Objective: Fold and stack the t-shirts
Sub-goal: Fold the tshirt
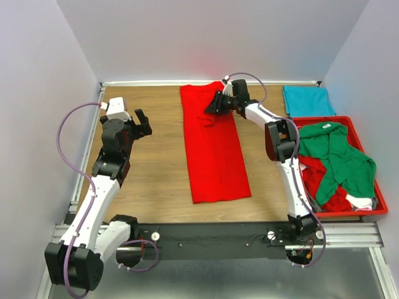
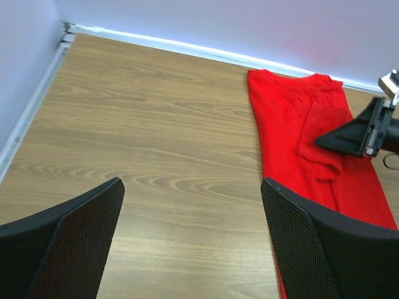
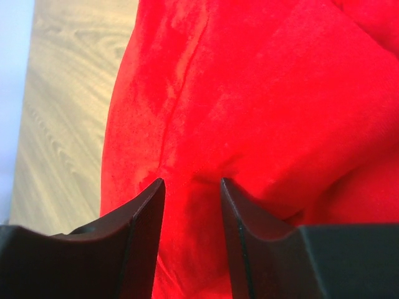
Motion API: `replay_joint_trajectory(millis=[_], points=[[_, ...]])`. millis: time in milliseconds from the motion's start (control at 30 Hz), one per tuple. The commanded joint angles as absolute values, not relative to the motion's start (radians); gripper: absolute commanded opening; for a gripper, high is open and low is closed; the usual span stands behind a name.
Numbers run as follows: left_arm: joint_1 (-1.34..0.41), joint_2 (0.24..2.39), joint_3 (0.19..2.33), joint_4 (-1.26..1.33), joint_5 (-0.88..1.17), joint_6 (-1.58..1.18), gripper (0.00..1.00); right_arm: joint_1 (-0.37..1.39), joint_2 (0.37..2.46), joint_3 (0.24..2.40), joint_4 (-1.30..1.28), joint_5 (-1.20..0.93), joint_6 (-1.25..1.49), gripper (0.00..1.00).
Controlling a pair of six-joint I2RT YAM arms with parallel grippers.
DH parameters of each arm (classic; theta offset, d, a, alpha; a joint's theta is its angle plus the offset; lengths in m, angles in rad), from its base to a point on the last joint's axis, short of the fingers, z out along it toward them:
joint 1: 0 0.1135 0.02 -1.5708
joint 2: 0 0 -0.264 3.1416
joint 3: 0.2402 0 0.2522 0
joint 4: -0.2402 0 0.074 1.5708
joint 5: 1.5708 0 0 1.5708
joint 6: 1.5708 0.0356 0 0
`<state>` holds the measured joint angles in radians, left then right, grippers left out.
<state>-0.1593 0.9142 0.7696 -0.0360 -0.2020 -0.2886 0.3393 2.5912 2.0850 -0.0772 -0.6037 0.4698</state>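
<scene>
A bright red t-shirt (image 1: 215,156) lies flat as a long folded strip down the middle of the table. It also shows in the left wrist view (image 2: 287,124) and fills the right wrist view (image 3: 262,93). My right gripper (image 1: 209,109) is at the shirt's far end, its jaws (image 3: 192,184) opening at a raised fold of red cloth. My left gripper (image 1: 144,121) is open and empty over bare wood left of the shirt (image 2: 192,180). A teal t-shirt (image 1: 307,101) lies folded at the far right. A green t-shirt (image 1: 340,156) lies crumpled in the tray.
A rigid red tray (image 1: 336,118) stands at the right, holding the green shirt, another red garment (image 1: 318,177) and something white (image 1: 361,200). Walls enclose the table on the left, far and right sides.
</scene>
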Motion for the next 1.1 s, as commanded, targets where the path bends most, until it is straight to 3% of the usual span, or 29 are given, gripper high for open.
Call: replay_joint_trajectory(millis=[0,267,467,733,867,1067], points=[[-0.163,0.953,0.762,-0.006,-0.08,-0.299,0.98,0.307,2.527,2.056,-0.133,-0.545,0.43,0.5],[-0.209,1.038,0.779,-0.112,0.093,-0.4,0.98,0.301,2.127,1.691,-0.15,-0.407,0.37,0.64],[-0.308,1.084,0.758,-0.213,0.181,-0.518,0.98,0.305,1.786,1.353,-0.312,-0.249,0.385,0.65],[-0.504,1.083,0.64,-0.261,0.221,-0.659,0.86,0.344,1.393,0.84,-0.494,-0.222,0.466,0.56],[-0.615,1.101,0.592,-0.261,0.212,-0.729,0.83,0.42,1.267,0.711,-0.557,-0.259,0.547,0.52],[-0.712,1.152,0.574,-0.262,0.181,-0.787,0.69,0.499,1.201,0.568,-0.534,-0.239,0.653,0.47]])
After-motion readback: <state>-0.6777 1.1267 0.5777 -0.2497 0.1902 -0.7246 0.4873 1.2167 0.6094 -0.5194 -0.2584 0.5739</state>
